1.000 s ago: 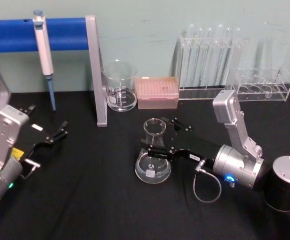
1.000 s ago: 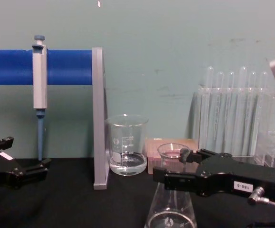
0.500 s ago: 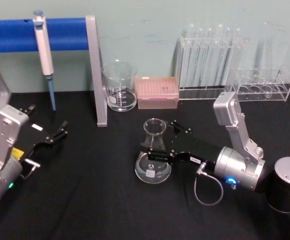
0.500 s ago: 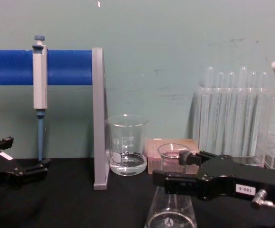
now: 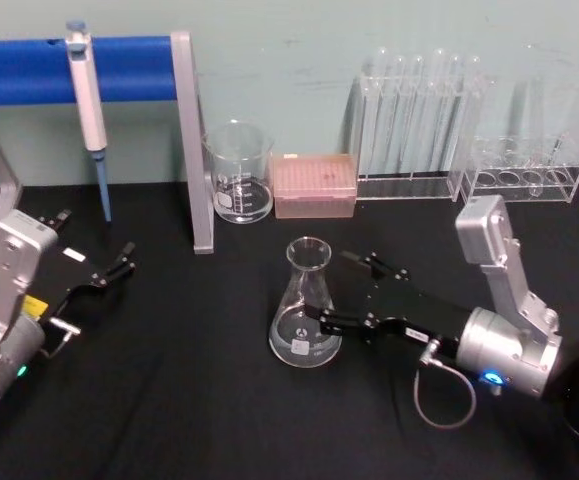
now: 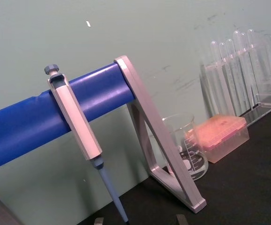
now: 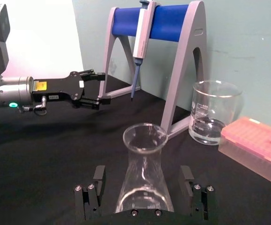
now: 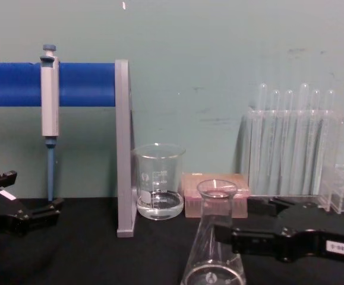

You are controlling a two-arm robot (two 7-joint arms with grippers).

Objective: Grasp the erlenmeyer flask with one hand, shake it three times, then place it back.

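Note:
The erlenmeyer flask [image 5: 306,312] stands upright on the black table, clear glass with white marks near its base; it also appears in the chest view [image 8: 214,249] and the right wrist view [image 7: 144,178]. My right gripper [image 5: 336,291], the hand, lies low just right of the flask and is open. Its fingertips [image 7: 98,174] sit level with the flask's lower right flank, with a gap to the glass on both sides. My left gripper [image 5: 119,262] rests open at the table's left, far from the flask.
A blue bar stand [image 5: 191,150] holds a pipette [image 5: 87,105] at the back left. A glass beaker [image 5: 238,172] and a pink tip box [image 5: 313,184] stand behind the flask. Test tube racks [image 5: 419,120] line the back right.
My right gripper has drawn back to the right. The flask stays standing in place. The left arm has not moved.

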